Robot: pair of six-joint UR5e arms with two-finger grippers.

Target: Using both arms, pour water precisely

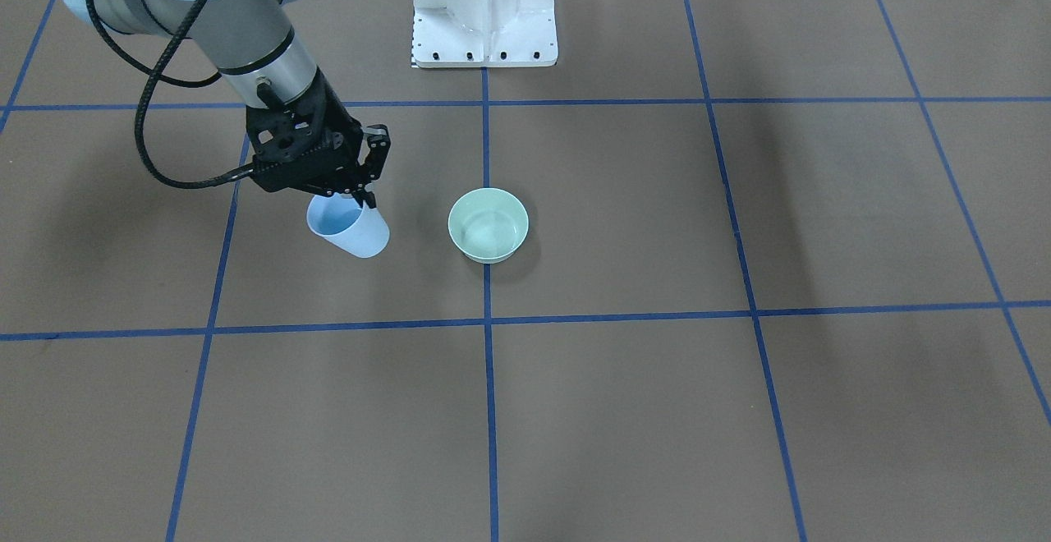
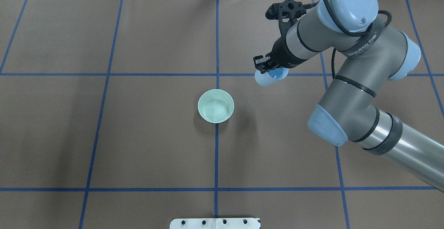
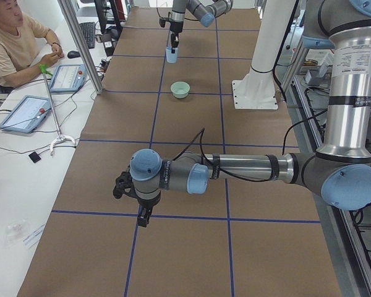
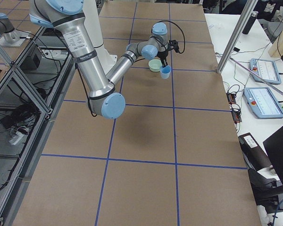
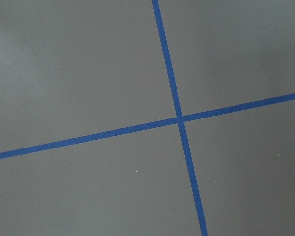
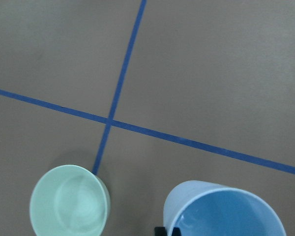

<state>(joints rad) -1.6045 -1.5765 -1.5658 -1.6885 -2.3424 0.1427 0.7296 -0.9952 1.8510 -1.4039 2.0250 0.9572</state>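
Note:
My right gripper (image 1: 362, 199) is shut on the rim of a light-blue cup (image 1: 351, 231), which it holds roughly upright well above the table. They also show in the overhead view, the gripper (image 2: 266, 66) and the cup (image 2: 267, 77). A pale green bowl (image 1: 488, 224) stands beside the cup at the table's middle. The right wrist view shows the bowl (image 6: 70, 206) and the cup (image 6: 226, 212). My left gripper (image 3: 142, 216) hovers over bare table far from both; I cannot tell its state.
The white pedestal (image 1: 484, 8) stands at the robot's side of the table. Blue tape lines (image 5: 179, 119) grid the brown table. An operator (image 3: 12, 43) sits by tablets (image 3: 26, 112) beyond the far edge. A metal post (image 3: 80, 46) stands there.

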